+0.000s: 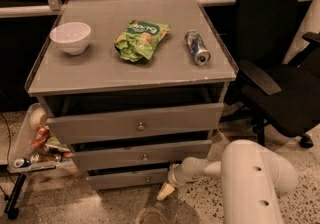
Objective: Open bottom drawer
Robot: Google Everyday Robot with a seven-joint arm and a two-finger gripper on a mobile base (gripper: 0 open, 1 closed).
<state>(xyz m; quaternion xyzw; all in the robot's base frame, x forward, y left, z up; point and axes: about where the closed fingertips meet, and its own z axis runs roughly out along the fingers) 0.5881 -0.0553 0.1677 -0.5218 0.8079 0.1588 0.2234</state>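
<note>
The bottom drawer [125, 178] is the lowest and slimmest grey front of the cabinet, with a small round knob [147, 179] at its centre. It stands a little way out, with a dark gap above it. My gripper [166, 191] hangs at the end of the white arm [250, 178], just right of and below the drawer's right end, close to the floor. It holds nothing that I can see.
The middle drawer [142, 155] and top drawer [135, 124] also stand slightly out. On the cabinet top sit a white bowl [70, 37], a green chip bag [141, 39] and a can [197, 47]. A black office chair [280, 68] stands right; a cluttered tray [35, 143] left.
</note>
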